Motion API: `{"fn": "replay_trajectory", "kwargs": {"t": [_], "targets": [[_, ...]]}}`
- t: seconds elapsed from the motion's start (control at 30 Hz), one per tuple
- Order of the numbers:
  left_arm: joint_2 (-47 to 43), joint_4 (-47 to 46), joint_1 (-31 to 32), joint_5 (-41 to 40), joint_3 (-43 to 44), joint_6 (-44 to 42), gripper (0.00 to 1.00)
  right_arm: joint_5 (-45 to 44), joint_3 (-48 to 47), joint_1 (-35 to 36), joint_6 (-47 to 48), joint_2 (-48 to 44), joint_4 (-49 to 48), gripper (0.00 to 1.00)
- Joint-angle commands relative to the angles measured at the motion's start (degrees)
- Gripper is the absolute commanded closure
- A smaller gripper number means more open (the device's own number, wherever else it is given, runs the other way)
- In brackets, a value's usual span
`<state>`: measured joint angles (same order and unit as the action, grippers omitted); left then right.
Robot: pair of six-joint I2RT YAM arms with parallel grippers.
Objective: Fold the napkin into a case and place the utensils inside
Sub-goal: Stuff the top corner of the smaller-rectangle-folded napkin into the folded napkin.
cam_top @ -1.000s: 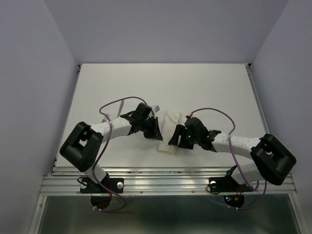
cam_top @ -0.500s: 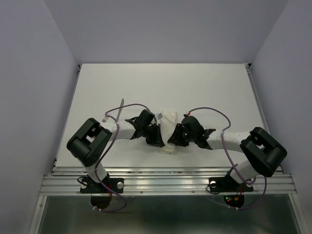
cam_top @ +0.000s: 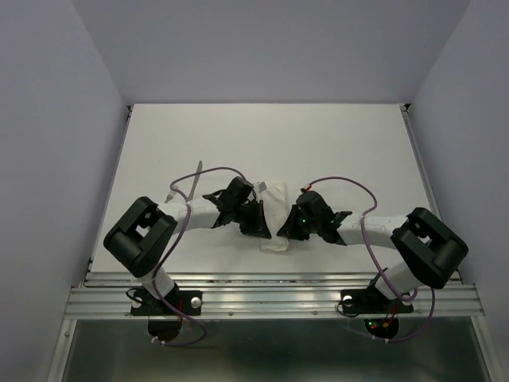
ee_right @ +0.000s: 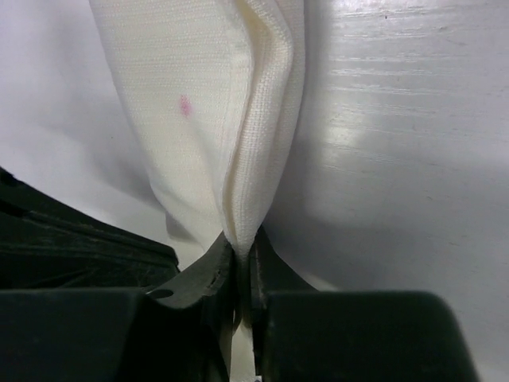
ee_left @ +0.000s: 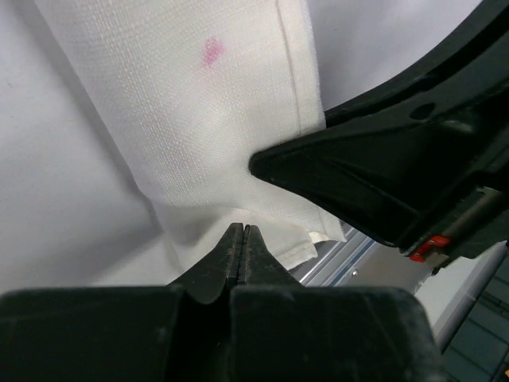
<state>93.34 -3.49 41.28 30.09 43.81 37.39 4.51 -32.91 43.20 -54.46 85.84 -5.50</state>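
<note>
The napkin [cam_top: 276,213] lies folded into a narrow white strip between my two grippers, near the table's front edge. It carries a small pink spot [ee_left: 211,51]. My right gripper [ee_right: 243,253] is shut on the napkin [ee_right: 238,159], pinching its layered edge, and the cloth bunches up between the fingers. My left gripper [ee_left: 242,232] is shut, with its tips against the near end of the napkin [ee_left: 199,119]. No cloth is caught in them. One slim silver utensil [cam_top: 196,172] lies beyond the left arm, partly under its cable. No other utensils show.
The right gripper's black finger [ee_left: 358,175] crosses the left wrist view, close to my left fingertips. A metal rail [cam_top: 270,296] runs along the table's front edge just in front of the napkin's near end. Purple cables [cam_top: 211,170] loop over both arms.
My right gripper has shut on the napkin's edge. The left arm has drawn in toward the napkin's other side. The napkin has bunched and narrowed.
</note>
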Motion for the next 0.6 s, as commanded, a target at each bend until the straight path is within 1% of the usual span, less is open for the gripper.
{"fn": "replay_trajectory", "kwargs": {"t": [0.0,0.07,0.17,0.27,0.37,0.4,0.47,0.57], "targets": [[-4.9,5.4,0.3,-2.7,4.5,-2.5,1.0,-3.5,1.7,0.3,1.2,-0.6,4.7,0.93],[-6.3,8.3,-0.1,-4.2,6.7,-3.4,1.0,-3.5,1.6,0.3,2.3,-0.5,4.7,0.94],[-6.2,8.6,-1.4,-4.5,8.7,-4.1,1.0,-2.9,1.4,0.3,3.9,-0.2,4.1,0.97],[-1.6,8.5,-2.1,-5.6,13.4,-4.8,1.0,-2.9,1.7,0.3,4.8,0.0,3.6,0.97],[4.6,7.4,-3.2,-6.7,20.2,-4.7,1.0,-2.6,1.4,0.3,5.4,0.6,3.3,0.97],[5.9,6.9,-3.4,-7.1,20.3,-4.5,1.0,-2.4,1.4,0.3,5.6,0.6,3.3,0.97],[9.1,6.5,-4.0,-8.4,24.5,-4.3,1.0,-2.4,1.3,0.3,5.8,0.8,3.4,0.98],[12.7,7.3,-4.5,-9.1,27.0,-4.9,1.0,-2.6,1.1,0.3,5.9,0.7,3.3,0.98]]}}
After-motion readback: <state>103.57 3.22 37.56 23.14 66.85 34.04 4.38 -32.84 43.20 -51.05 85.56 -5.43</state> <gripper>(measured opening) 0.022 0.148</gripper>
